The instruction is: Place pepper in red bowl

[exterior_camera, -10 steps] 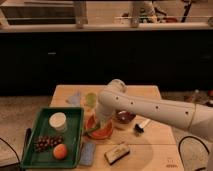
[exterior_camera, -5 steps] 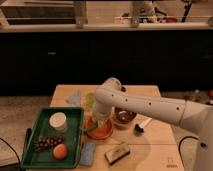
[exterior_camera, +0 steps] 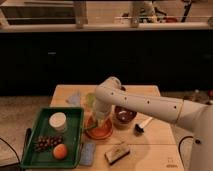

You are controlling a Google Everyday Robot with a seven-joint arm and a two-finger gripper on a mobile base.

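The red bowl, wide and shallow, sits on the wooden table just right of the green tray. My gripper hangs from the white arm above the bowl's back half. A slim green shape, the pepper, shows at the bowl's left inner edge right below the gripper. I cannot tell whether the gripper holds it or it rests in the bowl.
A dark maroon bowl stands right of the red bowl and a translucent green cup behind it. The green tray holds a white cup, grapes and an orange. In front lie a blue sponge, a bar and a brush.
The arm's wrist has shifted slightly left and settled over the red bowl. Nothing else on the table has moved.
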